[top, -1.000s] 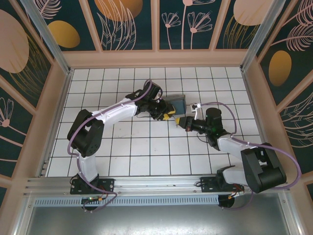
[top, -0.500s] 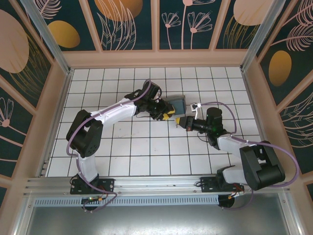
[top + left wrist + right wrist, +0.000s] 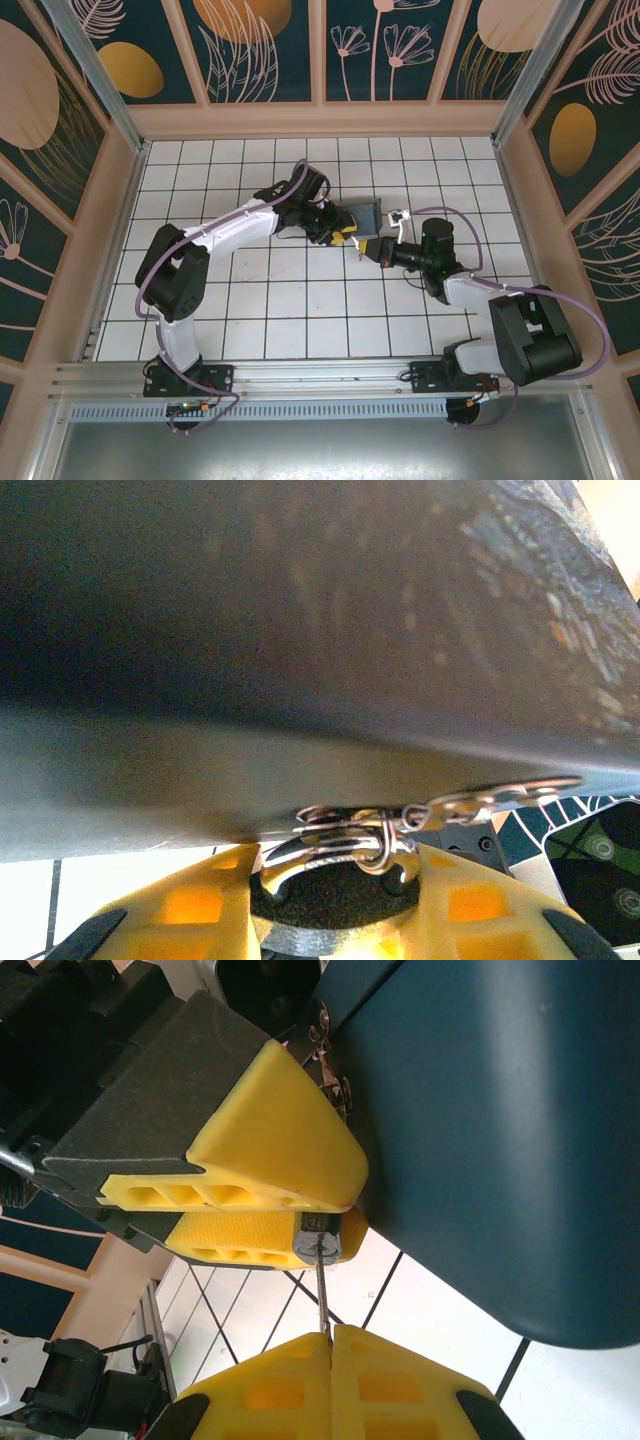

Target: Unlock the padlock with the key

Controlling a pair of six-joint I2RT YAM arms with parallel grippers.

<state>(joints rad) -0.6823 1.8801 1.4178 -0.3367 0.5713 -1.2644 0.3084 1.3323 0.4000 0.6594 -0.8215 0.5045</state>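
- Now the left gripper has its yellow jaws partly closed, pinching the padlock between their tips.
- The padlock's small dark body sits right at the jaw tips, its keyhole end facing away from the left gripper and towards the right one.
- In the left wrist view, the silvery shackle lies just beyond and between the two yellow fingers, hooked through a metal hasp on the edge of the blue box.
- The box is pressed close against the far side of the left jaws, touching the upper finger.
- The right gripper has its jaws fully together, clamping the thin key.
- The key's blade sticks straight out ahead of the right jaws and its tip meets the padlock body; how deep it sits in the keyhole cannot be told.
- The two pairs of jaws face each other, near but apart, joined only by key and padlock.
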